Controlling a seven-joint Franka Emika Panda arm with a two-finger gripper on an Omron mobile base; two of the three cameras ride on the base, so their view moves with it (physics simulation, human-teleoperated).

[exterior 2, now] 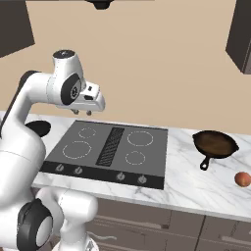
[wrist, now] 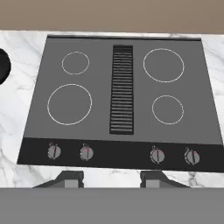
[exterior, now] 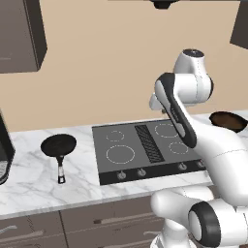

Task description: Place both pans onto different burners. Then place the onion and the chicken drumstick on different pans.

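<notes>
Item: cabinet drawers [exterior: 72,223]. Dark brown fronts with thin handles, below the counter edge, nearest the cameras.

Item: counter [exterior 2: 196,188]. White marble with grey veins, running left to right under a tan wall.

Item: knobs [wrist: 86,152]. Four small round dials in a row on the dark front strip of the cooktop, two left and two right.

Item: cooktop [wrist: 100,131]. Flat dark grey panel set into the counter, with a ribbed vent [wrist: 122,89] down its centre. Four burners [wrist: 69,104] marked as thin white circles: a large one front left, a small one back left, a large one back right, a small one front right. All four are bare.

Item: gripper [wrist: 109,178]. Hangs above the cooktop, pointing down at it. The two dark finger tips stand apart with a clear gap between them, holding nothing.

Item: black pan [exterior: 58,145]. Rests on the counter to the left of the cooktop, apart from it, handle pointing toward the front edge, silvery at its end.

Item: brown pan [exterior 2: 214,144]. Rests on the counter to the right of the cooktop, apart from it, dark handle angled toward the front left.

Item: onion [exterior 2: 242,179]. Small reddish-orange ball on the counter, in front and to the right of the brown pan, near the picture's edge.

Item: wall cabinets [exterior: 19,34]. Dark, hung high at the far left and right.
</notes>
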